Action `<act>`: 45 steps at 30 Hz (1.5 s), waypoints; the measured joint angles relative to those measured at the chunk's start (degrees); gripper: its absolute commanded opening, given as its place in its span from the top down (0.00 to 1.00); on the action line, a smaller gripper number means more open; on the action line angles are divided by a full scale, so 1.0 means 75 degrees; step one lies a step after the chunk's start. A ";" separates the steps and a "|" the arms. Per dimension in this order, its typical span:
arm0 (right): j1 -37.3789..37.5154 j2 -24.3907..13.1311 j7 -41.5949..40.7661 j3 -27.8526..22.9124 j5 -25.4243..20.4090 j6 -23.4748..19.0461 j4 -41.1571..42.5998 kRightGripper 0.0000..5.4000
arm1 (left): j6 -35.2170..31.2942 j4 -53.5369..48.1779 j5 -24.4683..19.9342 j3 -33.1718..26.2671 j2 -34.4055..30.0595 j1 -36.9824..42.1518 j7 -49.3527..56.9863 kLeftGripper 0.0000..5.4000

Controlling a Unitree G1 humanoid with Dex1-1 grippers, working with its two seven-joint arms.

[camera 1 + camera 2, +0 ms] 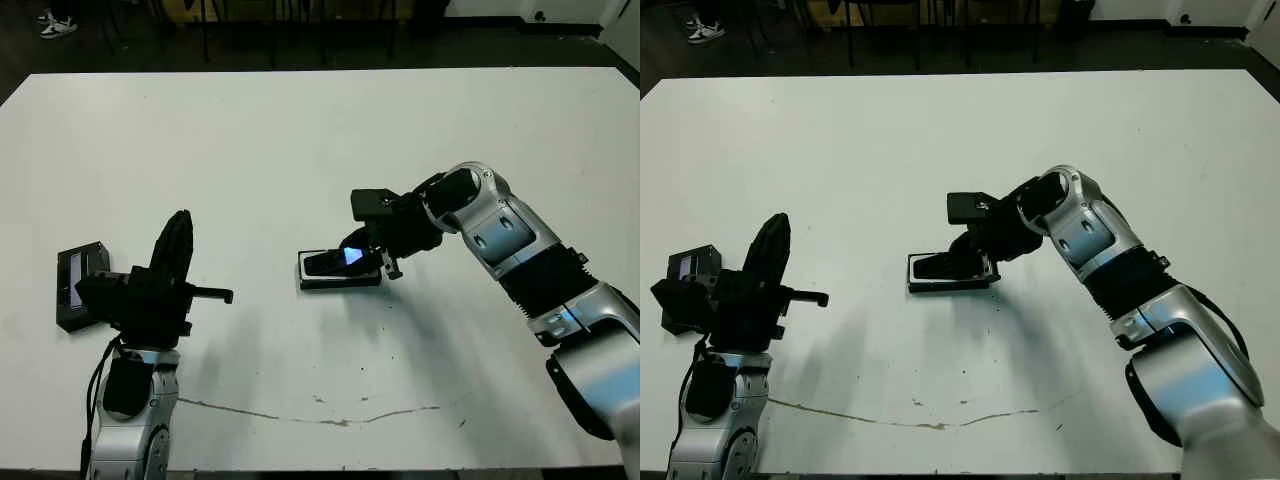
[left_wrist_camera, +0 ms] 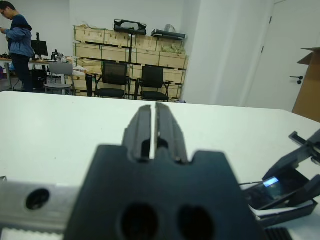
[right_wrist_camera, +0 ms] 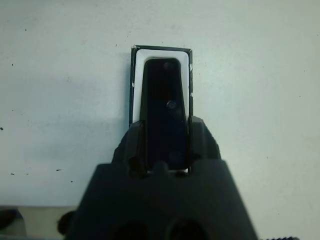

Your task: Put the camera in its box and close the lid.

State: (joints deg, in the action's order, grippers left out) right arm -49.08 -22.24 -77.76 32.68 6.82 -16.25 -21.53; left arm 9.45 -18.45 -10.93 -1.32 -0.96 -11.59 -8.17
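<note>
The box (image 1: pixel 312 280), a shallow black tray with white lining (image 3: pixel 162 52), lies in the middle of the table. My right gripper (image 1: pixel 366 262) is shut on the camera (image 3: pixel 162 100), a slim black bar with a lit bluish screen (image 1: pixel 351 257). The camera rests tilted in the box, its free end down inside. The lid (image 1: pixel 78 290), flat and black with a pale strip, lies at the far left of the table. My left gripper (image 1: pixel 178 232) is raised just right of the lid, its fingers (image 2: pixel 142 125) shut on nothing and pointing away across the table.
A thin crack line (image 1: pixel 330 418) runs across the table near the front edge. Beyond the table, the left wrist view shows a standing person (image 2: pixel 17 45), chairs (image 2: pixel 114 80) and stacked wooden crates (image 2: pixel 125 47).
</note>
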 measured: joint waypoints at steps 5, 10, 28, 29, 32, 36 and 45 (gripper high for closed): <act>0.0002 -0.0105 -0.0067 -0.0082 -0.0059 0.0751 -0.0092 0.60 | -0.0001 -0.0001 0.0001 0.0002 0.0001 -0.0004 0.0002 1.00; 0.0031 -0.0279 -0.0297 -0.0277 -0.0265 0.1219 -0.0141 0.45 | 0.0006 0.0002 0.0036 0.0000 0.0002 -0.0004 0.0001 1.00; 0.0336 -0.0697 -0.0566 -0.1287 -0.1029 0.1493 -0.0136 0.00 | 0.0023 0.0067 -0.0036 -0.0009 0.0001 0.0001 -0.0038 1.00; 0.0340 -0.0705 -0.0545 -0.1415 -0.1147 0.1218 -0.0050 0.00 | 0.0022 0.0068 -0.0036 -0.0011 0.0001 0.0004 -0.0043 1.00; 0.0399 -0.0767 -0.0266 -0.1929 -0.1591 -0.0035 0.0541 0.00 | 0.0011 0.0055 -0.0034 -0.0024 0.0000 0.0010 -0.0036 1.00; 0.1087 -0.0816 0.1236 -0.3063 -0.2129 -0.1545 0.2036 0.02 | -0.0009 -0.0028 -0.0158 -0.0183 -0.0041 -0.0002 -0.0076 1.00; 0.4056 0.0140 0.5765 -0.3595 -0.0797 -0.0126 0.4733 0.29 | 0.0008 -0.0075 -0.0207 -0.0289 -0.0141 -0.0019 -0.0193 1.00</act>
State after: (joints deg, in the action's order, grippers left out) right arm -18.65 -21.20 -34.52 5.72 0.84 -17.19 13.97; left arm 9.50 -19.01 -12.48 -3.49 -2.02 -11.74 -9.61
